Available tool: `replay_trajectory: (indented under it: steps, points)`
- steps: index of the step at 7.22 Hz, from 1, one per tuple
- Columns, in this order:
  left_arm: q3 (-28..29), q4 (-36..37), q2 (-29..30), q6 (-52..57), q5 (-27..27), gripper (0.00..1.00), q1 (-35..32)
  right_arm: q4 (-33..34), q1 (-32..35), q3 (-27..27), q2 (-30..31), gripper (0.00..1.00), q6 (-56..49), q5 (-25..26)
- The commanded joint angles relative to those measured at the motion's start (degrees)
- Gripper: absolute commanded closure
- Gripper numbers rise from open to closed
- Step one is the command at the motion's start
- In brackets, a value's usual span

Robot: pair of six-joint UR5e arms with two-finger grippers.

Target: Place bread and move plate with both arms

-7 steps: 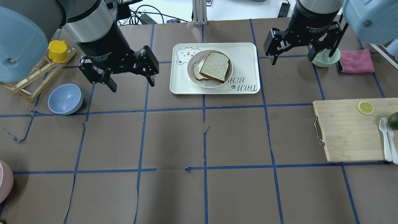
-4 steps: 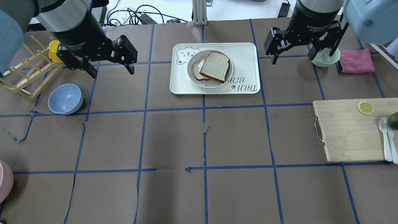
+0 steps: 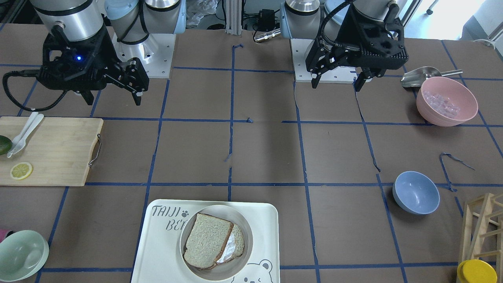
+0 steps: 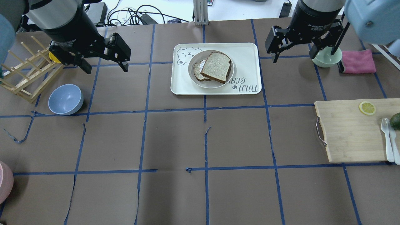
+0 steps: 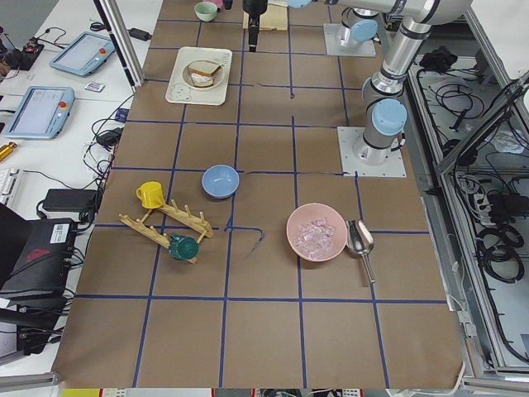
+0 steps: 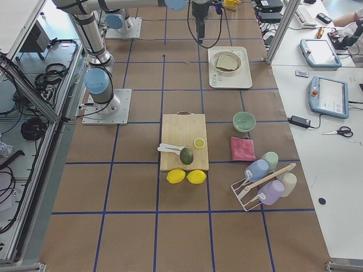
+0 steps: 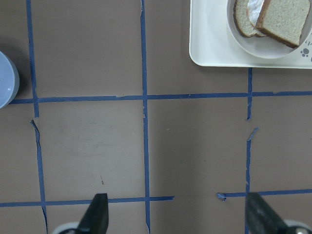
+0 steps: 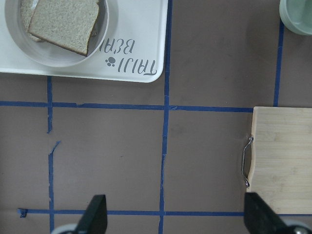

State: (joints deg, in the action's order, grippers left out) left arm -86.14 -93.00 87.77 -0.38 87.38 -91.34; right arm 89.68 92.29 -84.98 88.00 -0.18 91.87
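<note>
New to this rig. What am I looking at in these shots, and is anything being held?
Two robot arms stand at one edge of a table, each ending in a black two-finger pincer. Two cameras look down from opposite sides, two look along the table from its ends, and one rides on each wrist. The left pincer and the right pincer both hang open and empty above the table. Between them a tray carries a plate with the bread lying over a second slice. Also there: a blue bowl, a mint-green bowl, and a cutting board with a lemon slice.
</note>
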Motion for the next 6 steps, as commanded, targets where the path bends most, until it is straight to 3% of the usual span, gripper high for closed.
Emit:
replay_trajectory:
  steps: [1, 6]
  points:
    - [0.01, 0.01, -0.05, -0.23, -0.10, 0.00, 0.11, -0.03, 0.00, 0.08, -0.03, 0.00, 0.00, 0.06]
    - [0.01, 0.01, -0.05, -0.50, -0.19, 0.00, 0.11, -0.38, 0.00, -0.01, 0.50, 0.00, 0.00, 0.32]
